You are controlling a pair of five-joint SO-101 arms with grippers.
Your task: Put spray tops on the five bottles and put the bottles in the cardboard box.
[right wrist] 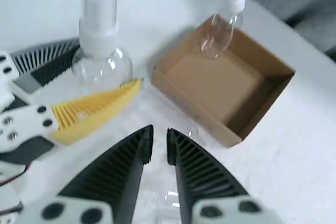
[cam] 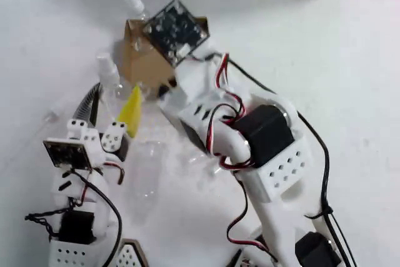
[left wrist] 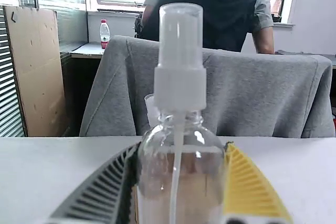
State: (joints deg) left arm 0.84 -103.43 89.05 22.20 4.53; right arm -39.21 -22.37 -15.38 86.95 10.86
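A clear bottle [cam: 107, 70] [left wrist: 178, 171] [right wrist: 100, 61] with a white spray top stands upright left of the cardboard box [cam: 140, 60] [right wrist: 210, 82]. My left gripper [cam: 117, 89] [left wrist: 181, 150] [right wrist: 102, 66] is shut on it, grey finger on one side and yellow finger on the other. A second bottle [cam: 134, 4] [right wrist: 220, 30] with a spray top leans against the box's far wall. My right gripper [right wrist: 160, 145] hovers just in front of the box with its black fingers shut to a thin slit, and something clear and blurred lies beneath them.
Faint clear bottles [cam: 149, 167] lie on the white table between the two arms. A small white part [cam: 50, 117] lies at the left. The right arm's body and cables [cam: 262, 142] cross the table's middle. A grey-covered chair [left wrist: 262, 93] stands beyond the far edge.
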